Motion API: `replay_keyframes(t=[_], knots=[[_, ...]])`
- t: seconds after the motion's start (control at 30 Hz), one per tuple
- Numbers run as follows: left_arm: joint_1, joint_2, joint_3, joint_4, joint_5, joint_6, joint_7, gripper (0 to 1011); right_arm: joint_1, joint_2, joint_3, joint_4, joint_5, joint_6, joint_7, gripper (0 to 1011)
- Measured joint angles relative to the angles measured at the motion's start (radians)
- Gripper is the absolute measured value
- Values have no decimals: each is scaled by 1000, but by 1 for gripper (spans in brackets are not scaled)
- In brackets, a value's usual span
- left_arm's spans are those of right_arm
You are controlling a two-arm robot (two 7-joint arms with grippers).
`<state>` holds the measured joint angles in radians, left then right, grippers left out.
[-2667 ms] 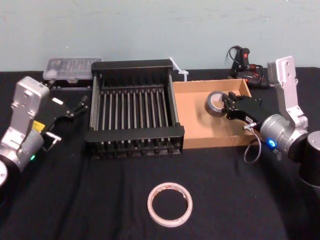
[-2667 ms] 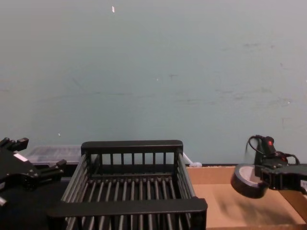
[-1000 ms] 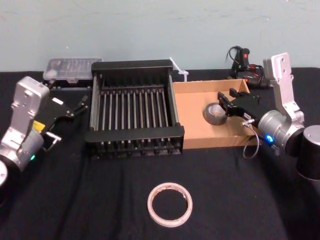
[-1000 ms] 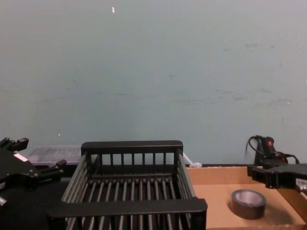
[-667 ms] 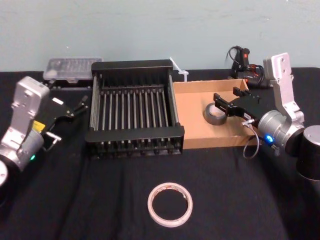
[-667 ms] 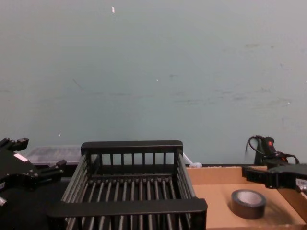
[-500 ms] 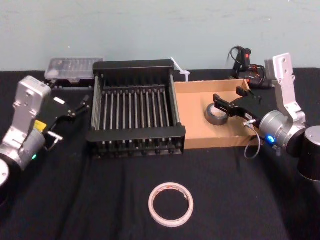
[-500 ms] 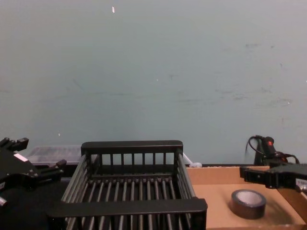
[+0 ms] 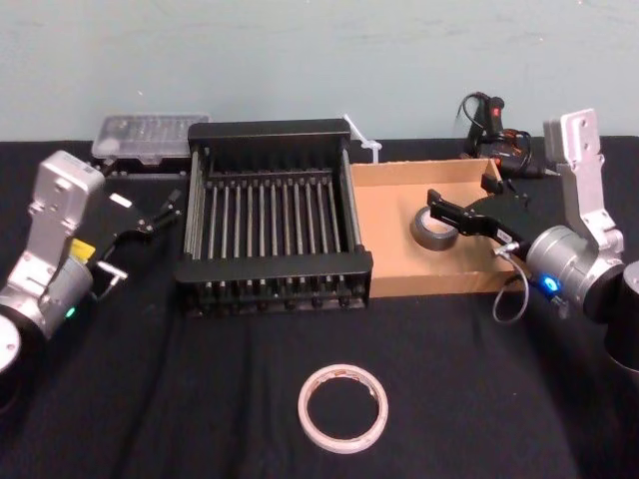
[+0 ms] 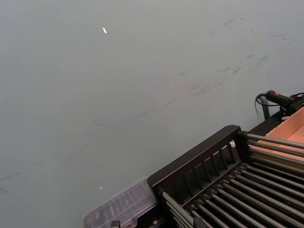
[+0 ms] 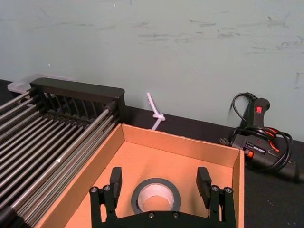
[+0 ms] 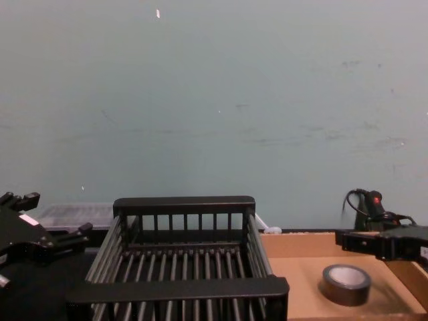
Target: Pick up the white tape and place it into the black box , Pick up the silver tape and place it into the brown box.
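The silver tape point(image 9: 431, 229) lies flat on the floor of the brown box point(image 9: 429, 282), seen from the side as the silver tape point(image 12: 346, 284). My right gripper point(image 9: 460, 193) hovers just above it, open; in the right wrist view the silver tape point(image 11: 156, 194) sits between the spread fingers point(image 11: 115, 178) with a gap on both sides. The white tape point(image 9: 342, 407) lies on the black cloth near the front, before the black box point(image 9: 275, 269). My left gripper point(image 9: 160, 212) is parked left of the black box, open with nothing in it.
A clear plastic case point(image 9: 150, 132) sits behind the black box's left corner. A glue gun with coiled cables point(image 9: 489, 118) lies behind the brown box, and a white zip tie point(image 9: 359, 140) between the boxes' back corners. A bare wall stands close behind the table.
My right gripper's fingers have spread wide apart above the silver tape. The tape stays flat in the brown box. The left arm has not moved.
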<state>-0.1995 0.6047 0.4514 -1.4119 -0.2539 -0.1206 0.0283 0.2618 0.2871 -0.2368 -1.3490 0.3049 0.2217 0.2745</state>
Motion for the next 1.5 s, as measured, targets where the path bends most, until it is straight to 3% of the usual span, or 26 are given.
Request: replay_keyframes(t=[0.83,1.5], knots=[[0,0,0,0,0,0,0,1001,-182,83,29,-248,54,10,6,1002],[0,0,0,0,0,0,0,1001,-288,185,33,-347,107,-3,50,1002]])
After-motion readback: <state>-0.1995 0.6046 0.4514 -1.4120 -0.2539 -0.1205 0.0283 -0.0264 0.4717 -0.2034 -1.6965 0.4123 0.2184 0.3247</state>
